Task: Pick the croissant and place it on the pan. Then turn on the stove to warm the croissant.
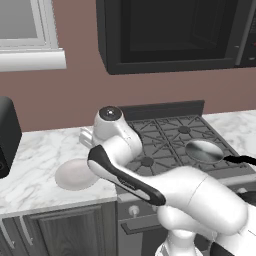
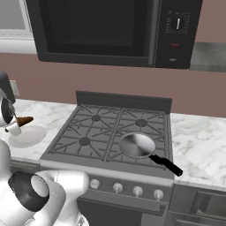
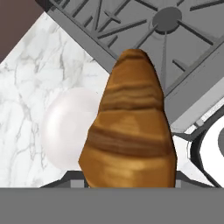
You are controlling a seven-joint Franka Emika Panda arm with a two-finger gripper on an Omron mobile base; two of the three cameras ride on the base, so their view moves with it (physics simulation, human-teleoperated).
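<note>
Gripper (image 2: 16, 122) is pinching the croissant (image 3: 129, 127) — jaws closed on its base, the pastry sticking out along the hand and lifted clear of the white plate (image 2: 26, 136), which sits on the marble counter (image 1: 35, 160) just left of the stove (image 2: 110, 132). In the right base view the croissant's brown tip pokes out over the plate. Pan (image 2: 137, 145) sits on the front right burner, black handle toward the right front corner — well apart from the croissant.
</note>
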